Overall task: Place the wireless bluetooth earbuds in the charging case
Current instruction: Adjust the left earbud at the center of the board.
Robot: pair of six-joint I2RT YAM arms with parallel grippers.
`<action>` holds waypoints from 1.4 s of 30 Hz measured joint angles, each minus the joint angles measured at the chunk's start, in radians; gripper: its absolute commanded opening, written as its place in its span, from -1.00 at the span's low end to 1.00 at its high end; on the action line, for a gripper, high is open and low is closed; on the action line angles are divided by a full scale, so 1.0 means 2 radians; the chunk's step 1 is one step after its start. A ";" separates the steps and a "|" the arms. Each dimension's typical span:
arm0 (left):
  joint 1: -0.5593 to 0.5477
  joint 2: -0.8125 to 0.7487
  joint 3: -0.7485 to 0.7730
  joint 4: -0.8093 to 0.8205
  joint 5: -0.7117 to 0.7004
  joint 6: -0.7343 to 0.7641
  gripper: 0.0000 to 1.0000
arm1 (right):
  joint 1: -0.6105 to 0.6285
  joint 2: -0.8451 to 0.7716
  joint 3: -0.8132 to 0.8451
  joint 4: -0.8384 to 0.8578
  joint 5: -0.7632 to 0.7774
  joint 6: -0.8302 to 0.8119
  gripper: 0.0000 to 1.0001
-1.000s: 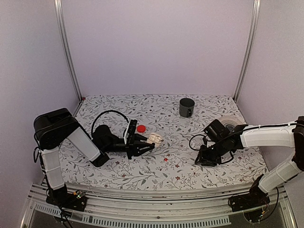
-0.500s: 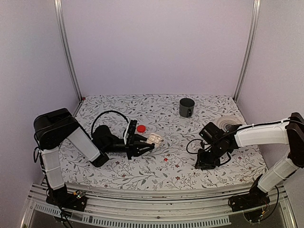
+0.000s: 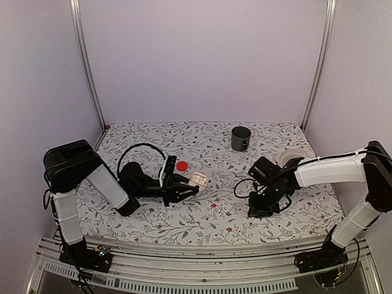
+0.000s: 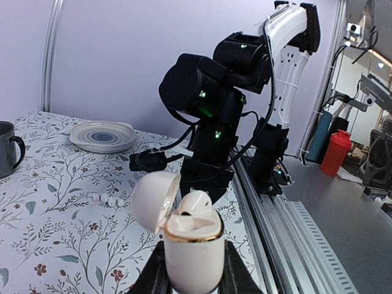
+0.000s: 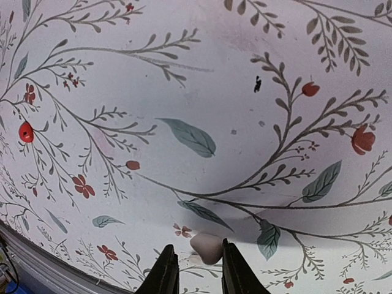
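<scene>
The charging case (image 4: 193,245) stands squeezed tight between the fingers of the left hand (image 4: 193,278). Its lid (image 4: 154,199) is flipped open. That hand and the case have stayed in the same spot for the last second.

The right hand (image 3: 256,209) is what changed. It has slid along the desk (image 3: 184,220) toward the left hand, and its fingers have been coming together. Between them lies a small cream earbud (image 5: 207,248). It touches one finger, but a thin gap shows by the other, so I cannot tell if the hand is gripping it yet.

I think this means the pick-up is nearly done. After that the earbud has to be carried across to the open case, which is well apart from the right hand.

The right wrist view is the only one that shows the earbud. From the top view it is hidden under the right hand. The left wrist view is the one that best shows the open lid and a white rounded lump sitting in the top of the case. The top view shows both hands at once, with a red disc (image 3: 182,165) just behind the left hand. It also shows a grey mug (image 3: 240,138) and a plate (image 3: 293,158) on the far side of the right hand.
</scene>
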 measured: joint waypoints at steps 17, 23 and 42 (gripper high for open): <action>0.000 -0.003 0.000 0.000 0.000 0.000 -1.00 | 0.001 0.015 0.031 -0.032 0.026 -0.045 -0.29; 0.000 -0.004 0.000 0.000 0.000 0.000 -1.00 | 0.001 0.004 0.032 -0.023 0.023 -0.097 -0.32; 0.000 -0.006 0.000 0.000 -0.006 0.000 -1.00 | 0.034 0.050 0.070 -0.072 0.068 -0.147 -0.32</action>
